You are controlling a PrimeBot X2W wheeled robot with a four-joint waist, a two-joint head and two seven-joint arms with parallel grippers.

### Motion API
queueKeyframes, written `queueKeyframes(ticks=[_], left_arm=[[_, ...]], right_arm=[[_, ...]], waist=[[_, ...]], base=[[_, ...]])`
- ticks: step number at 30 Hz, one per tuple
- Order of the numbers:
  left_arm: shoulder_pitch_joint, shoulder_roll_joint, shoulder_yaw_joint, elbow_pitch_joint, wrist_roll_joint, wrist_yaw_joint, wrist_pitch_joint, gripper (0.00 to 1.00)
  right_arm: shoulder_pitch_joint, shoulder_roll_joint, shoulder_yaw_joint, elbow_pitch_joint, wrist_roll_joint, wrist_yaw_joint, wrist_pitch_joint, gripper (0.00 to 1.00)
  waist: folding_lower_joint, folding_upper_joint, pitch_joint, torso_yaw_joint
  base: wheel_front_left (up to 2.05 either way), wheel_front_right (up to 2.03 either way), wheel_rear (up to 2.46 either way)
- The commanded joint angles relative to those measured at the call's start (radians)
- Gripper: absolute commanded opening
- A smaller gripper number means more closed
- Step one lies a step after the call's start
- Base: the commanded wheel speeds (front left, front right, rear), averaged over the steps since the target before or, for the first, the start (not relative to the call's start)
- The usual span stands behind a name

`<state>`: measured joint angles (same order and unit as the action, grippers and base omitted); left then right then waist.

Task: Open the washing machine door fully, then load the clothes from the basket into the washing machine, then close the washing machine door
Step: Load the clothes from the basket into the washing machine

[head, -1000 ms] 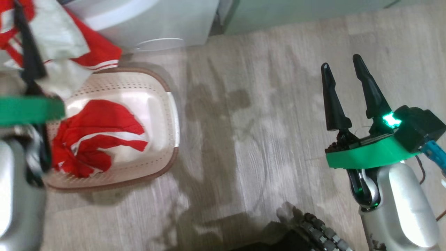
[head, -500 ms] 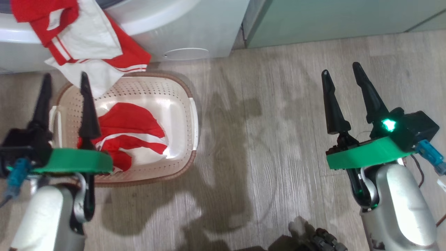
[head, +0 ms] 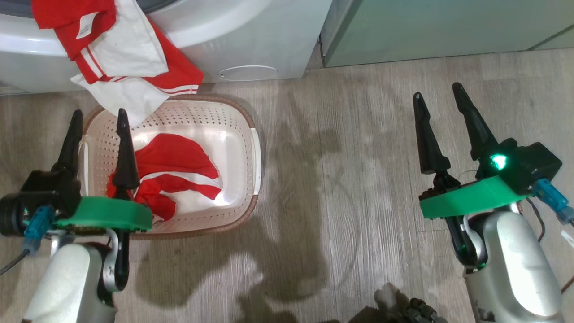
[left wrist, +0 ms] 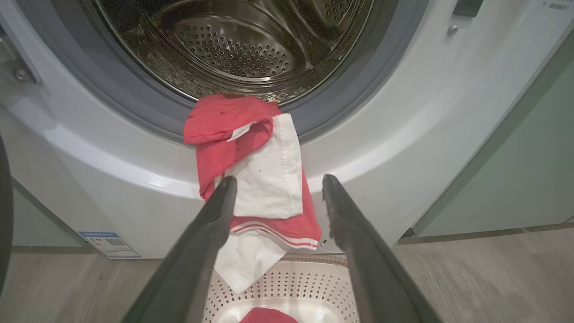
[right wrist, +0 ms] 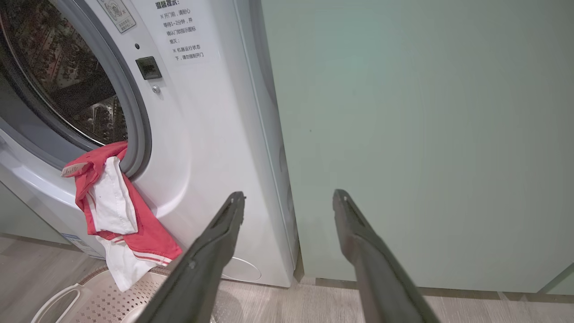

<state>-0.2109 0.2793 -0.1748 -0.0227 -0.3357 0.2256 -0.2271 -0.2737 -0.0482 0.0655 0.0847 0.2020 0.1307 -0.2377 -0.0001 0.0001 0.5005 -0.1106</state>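
Left tool [head: 99, 113], fingers apart and empty, has drawn back from the washing machine [head: 251, 36] to above the basket [head: 244, 134] — one red garment [head: 116, 49] now hangs half out over the door seal [left wrist: 358, 89], while a second garment [head: 175, 166] lies in the basket. Right tool [head: 437, 89] waits, also apart. I judge loading unfinished — both pieces remain.

head looks down, wrists face washing machine [left wrist: 403, 112]

On the floor [head: 336, 179], the basket [head: 202, 116] sits at nine o'clock, before the washing machine [head: 251, 36] at eleven. The clothes [head: 175, 170] lie in it. Another garment [head: 125, 54] hangs from the drum [left wrist: 237, 45] mouth over its far rim. The cabinet [head: 426, 27] stands at one.
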Motion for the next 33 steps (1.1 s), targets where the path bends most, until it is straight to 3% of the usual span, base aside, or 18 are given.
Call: queueKeyframes(ticks=[1,11,16,26,33], left_arm=[[-0.023,0.018,0.033,-0.024,-0.004,-0.001,-0.007,1.0],[-0.044,0.03,0.037,-0.012,-0.011,0.0,0.002,1.0],[-0.111,0.048,0.04,0.033,-0.037,-0.023,0.055,1.0],[-0.33,0.114,0.08,0.334,-0.136,-0.097,0.219,1.0],[-0.418,0.164,0.101,0.493,-0.165,-0.144,0.241,1.0]], right_arm=[[0.017,-0.002,0.022,-0.027,-0.006,0.0,0.002,1.0],[0.016,-0.002,0.028,-0.03,-0.002,0.0,0.0,1.0],[0.008,-0.002,0.035,-0.044,0.006,0.0,-0.001,1.0],[-0.019,-0.002,0.067,-0.041,0.035,0.0,-0.013,1.0],[-0.033,-0.002,0.076,-0.033,0.049,0.0,-0.021,1.0]], waist=[[0.0001,-0.0001,0.001,-0.002],[0.0001,-0.0001,0.01,-0.008],[0.0001,-0.0001,0.042,-0.017],[0.0001,-0.0001,0.122,-0.068],[0.0001,-0.0001,0.16,-0.094]], base=[[0.0,0.0,0.0],[0.0,0.0,0.0],[0.0,0.0,0.0],[0.0,0.0,0.0],[0.0,0.0,0.0]])
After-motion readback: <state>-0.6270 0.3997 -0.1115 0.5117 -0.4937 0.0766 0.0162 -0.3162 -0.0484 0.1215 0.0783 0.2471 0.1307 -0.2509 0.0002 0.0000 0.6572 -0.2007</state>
